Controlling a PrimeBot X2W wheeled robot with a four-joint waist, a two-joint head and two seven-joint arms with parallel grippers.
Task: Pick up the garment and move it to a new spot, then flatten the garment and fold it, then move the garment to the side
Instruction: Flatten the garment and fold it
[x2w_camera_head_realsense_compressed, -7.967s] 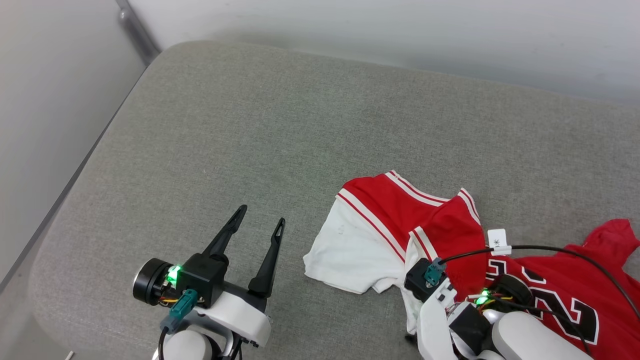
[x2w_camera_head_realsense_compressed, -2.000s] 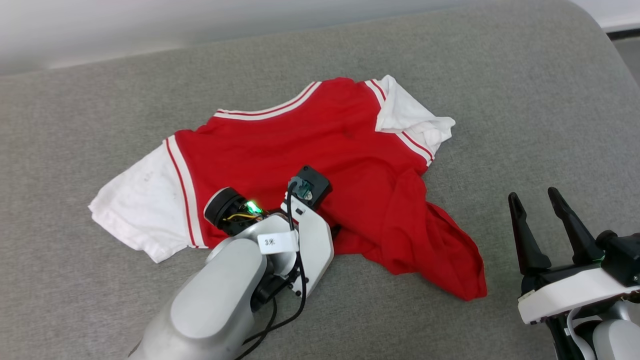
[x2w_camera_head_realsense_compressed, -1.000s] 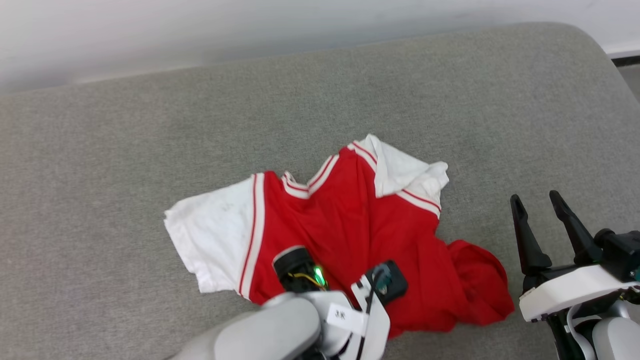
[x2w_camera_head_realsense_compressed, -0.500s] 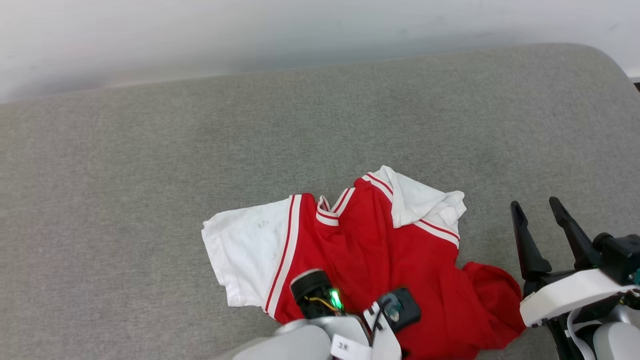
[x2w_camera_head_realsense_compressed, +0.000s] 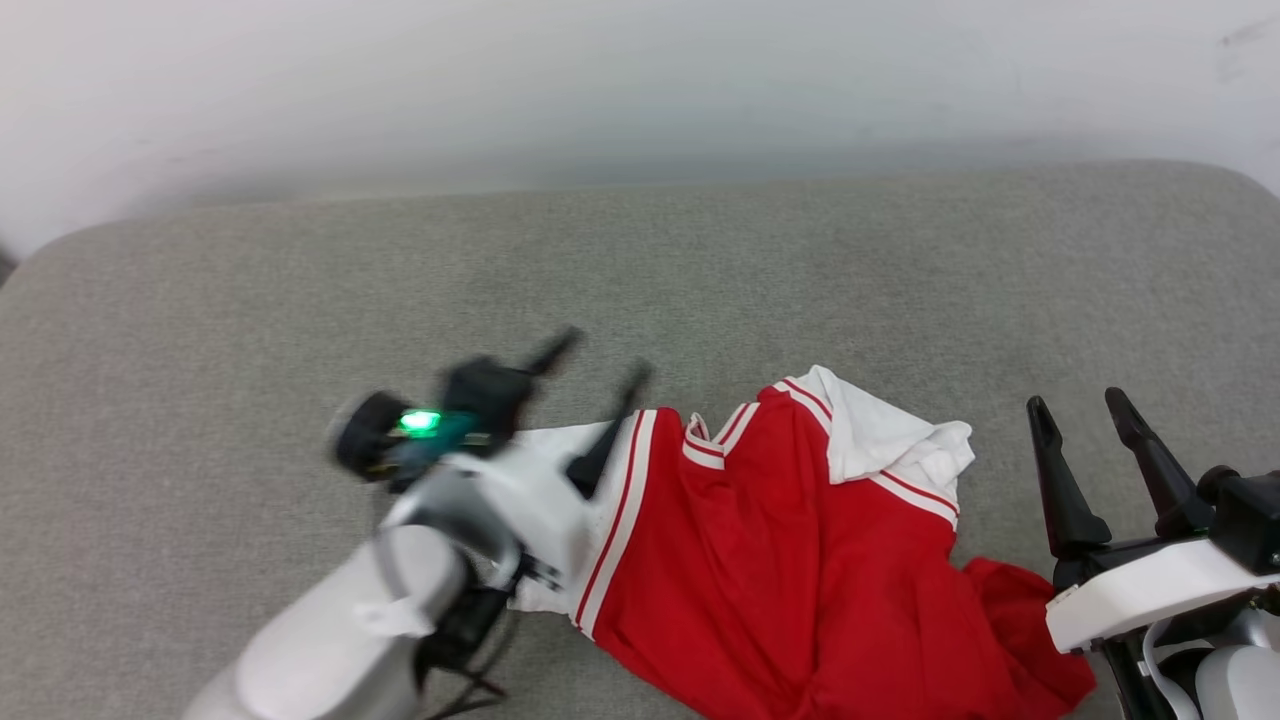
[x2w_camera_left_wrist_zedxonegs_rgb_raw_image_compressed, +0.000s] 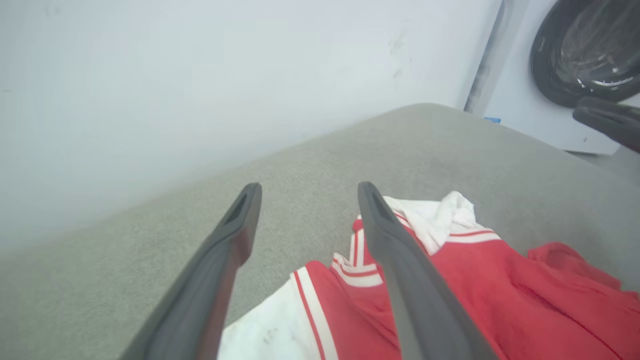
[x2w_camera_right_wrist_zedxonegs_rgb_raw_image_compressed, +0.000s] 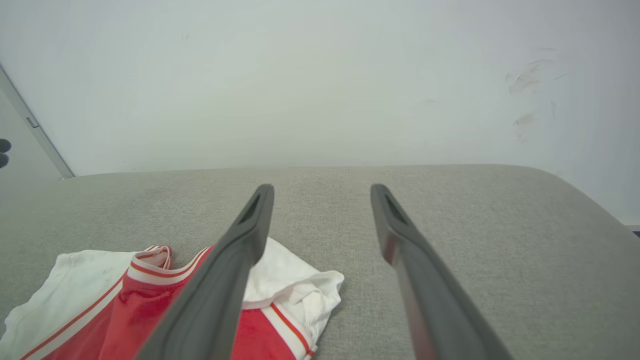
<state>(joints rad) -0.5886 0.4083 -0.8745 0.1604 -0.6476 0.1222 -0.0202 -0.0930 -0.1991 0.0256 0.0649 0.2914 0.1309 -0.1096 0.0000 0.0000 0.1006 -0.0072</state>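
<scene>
Nearest the robot in the head view, the left forearm rises from 7 o'clock, blurred, and ends in the left pincer (x2w_camera_head_realsense_compressed: 600, 358), whose two dark fingers point toward 1 o'clock and stand spread with nothing between them. The left wrist view shows the same left pincer (x2w_camera_left_wrist_zedxonegs_rgb_raw_image_compressed: 307, 195) gaping over bare grey fabric, its inner finger crossing above the striped edge of a sleeve. Whether that finger touches the cloth cannot be told. At 4 o'clock of the head view the right pincer (x2w_camera_head_realsense_compressed: 1075, 402) stands with its fingers aimed at 12 o'clock, likewise spread and empty, just beside the cloth's right edge. In its own wrist view the right pincer (x2w_camera_right_wrist_zedxonegs_rgb_raw_image_compressed: 322, 192) hangs open above the cushion. Between the two arms lies the garment (x2w_camera_head_realsense_compressed: 760, 560), rumpled, from the middle of the head view down to 5 o'clock. Its red body is bunched in folds toward the near edge, one white sleeve lies at 9 o'clock of the heap under the left arm, and the other is crumpled at 1 o'clock, with red-and-white stripes along the seams and collar. The wrist views show the garment (x2w_camera_left_wrist_zedxonegs_rgb_raw_image_compressed: 525, 300) at 4 o'clock and the garment (x2w_camera_right_wrist_zedxonegs_rgb_raw_image_compressed: 125, 310) at 8 o'clock. It rests on a grey fabric cushion (x2w_camera_head_realsense_compressed: 700, 260), which runs on to a pale wall (x2w_camera_head_realsense_compressed: 600, 80) at 12 o'clock.
</scene>
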